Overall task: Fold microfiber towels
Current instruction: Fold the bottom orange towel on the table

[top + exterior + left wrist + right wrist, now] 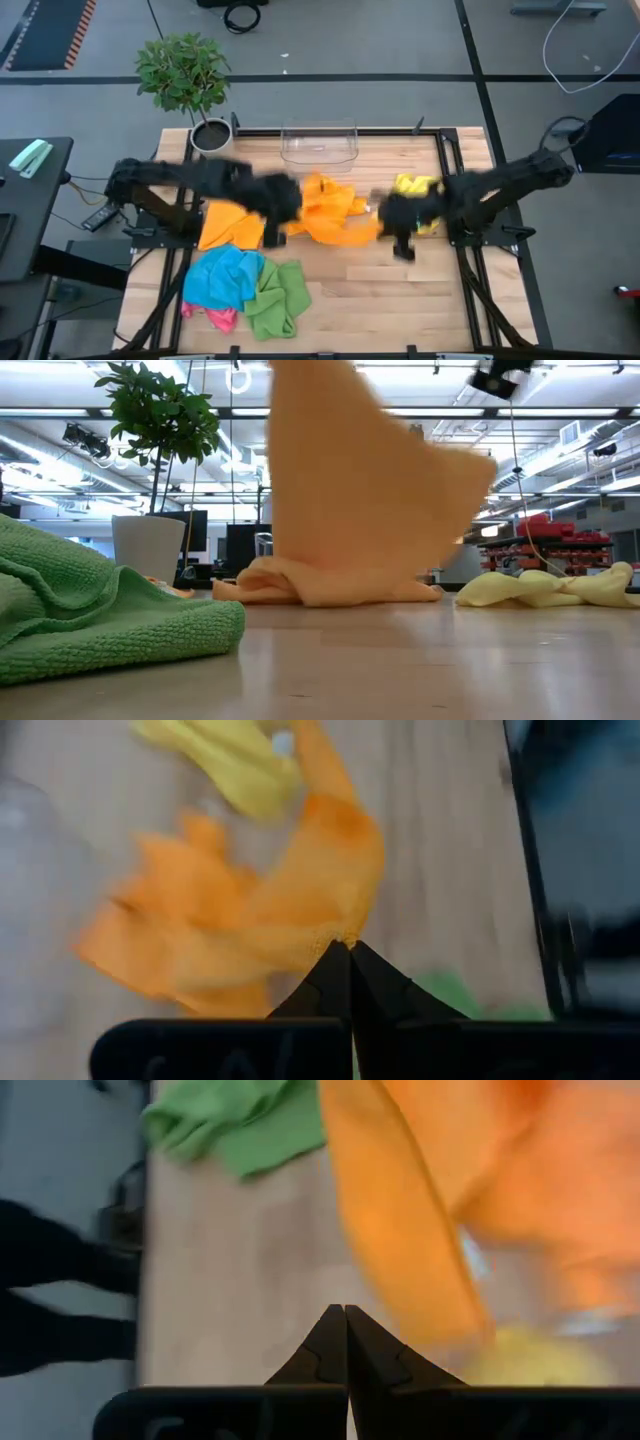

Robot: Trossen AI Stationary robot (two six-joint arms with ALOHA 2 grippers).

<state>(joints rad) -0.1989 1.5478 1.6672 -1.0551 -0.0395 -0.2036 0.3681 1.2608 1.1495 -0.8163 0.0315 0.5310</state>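
The bench (400,290) carries it all, and the clear bin (319,143) at its back edge is my marker. Just in front of the bin, the orange towel (330,208) is lifted off the wood between 2 arms. Left gripper (350,955), jaws pressed together, pinching that towel's edge, left of the bin. Right gripper (345,1320), jaws pressed together too, right of the bin; whether it grips cloth I cannot tell. Yellow towel (415,186) lies right of the bin. Blue towel (225,275), green towel (280,298) and pink towel (220,318) sit well in front, leftward.
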